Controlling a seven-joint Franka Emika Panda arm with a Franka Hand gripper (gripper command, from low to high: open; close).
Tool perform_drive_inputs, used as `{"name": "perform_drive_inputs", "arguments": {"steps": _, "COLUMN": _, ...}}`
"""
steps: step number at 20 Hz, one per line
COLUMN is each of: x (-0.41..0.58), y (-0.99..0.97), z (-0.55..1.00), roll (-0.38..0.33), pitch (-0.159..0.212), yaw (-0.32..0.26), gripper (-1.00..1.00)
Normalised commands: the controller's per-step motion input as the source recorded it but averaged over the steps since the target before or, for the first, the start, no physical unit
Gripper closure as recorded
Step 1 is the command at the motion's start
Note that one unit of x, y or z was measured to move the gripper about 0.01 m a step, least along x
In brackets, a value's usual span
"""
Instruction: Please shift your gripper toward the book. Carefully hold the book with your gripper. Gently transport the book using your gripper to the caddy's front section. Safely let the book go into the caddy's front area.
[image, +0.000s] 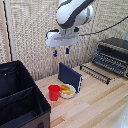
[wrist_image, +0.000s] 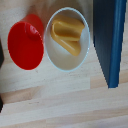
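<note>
Nearest in the exterior view, the caddy (image: 20, 97) is seen at eight o'clock: a black, soft-sided rectangular bin split by inner dividers into compartments. Beyond it, on the pale wood-grain table (image: 95, 107), a glossy red cup (image: 54, 92) is set just beside a round white bowl (image: 67, 90) holding something smooth and yellow. In the wrist view the cup (wrist_image: 25, 42) and the bowl (wrist_image: 67, 45) are shown side by side.

The book (image: 69, 75), flat, rectangular and dark navy, is stood on edge just behind the bowl, near the table's centre; its plain cover (wrist_image: 110, 40) is seen beside the bowl in the wrist view.

Above the book, at twelve o'clock, the white, boxy gripper (image: 61, 51) is hung, its two short dark fingers (image: 55, 52) held apart around nothing.

Farthest, at three o'clock, a dark metal toaster oven (image: 112, 55) is placed before a woven screen.
</note>
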Motion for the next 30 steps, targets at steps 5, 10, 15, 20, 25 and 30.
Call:
{"name": "perform_drive_inputs", "arguments": {"steps": 5, "x": 0.109, "y": -0.52, "z": -0.19, "roll": 0.045, "pitch": 0.027, "yaw": -0.009, "gripper": -1.00}}
{"name": "perform_drive_inputs", "arguments": {"steps": 10, "x": 0.048, "y": -0.46, "z": -0.19, "roll": 0.048, "pitch": 0.052, "yaw": -0.027, "gripper": -1.00}}
{"name": "perform_drive_inputs", "arguments": {"steps": 15, "x": 0.114, "y": -0.24, "z": -0.23, "roll": 0.024, "pitch": 0.039, "yaw": 0.000, "gripper": -1.00}}
{"name": "perform_drive_inputs", "arguments": {"steps": 20, "x": 0.297, "y": -0.15, "z": -0.36, "roll": 0.000, "pitch": 0.015, "yaw": 0.000, "gripper": -1.00}}
{"name": "perform_drive_inputs", "arguments": {"steps": 25, "x": 0.346, "y": -0.23, "z": -0.37, "roll": 0.000, "pitch": 0.000, "yaw": 0.001, "gripper": -1.00}}
{"name": "perform_drive_inputs", "arguments": {"steps": 30, "x": 0.303, "y": -0.20, "z": -0.28, "roll": 0.000, "pitch": 0.000, "yaw": 0.041, "gripper": -1.00}}
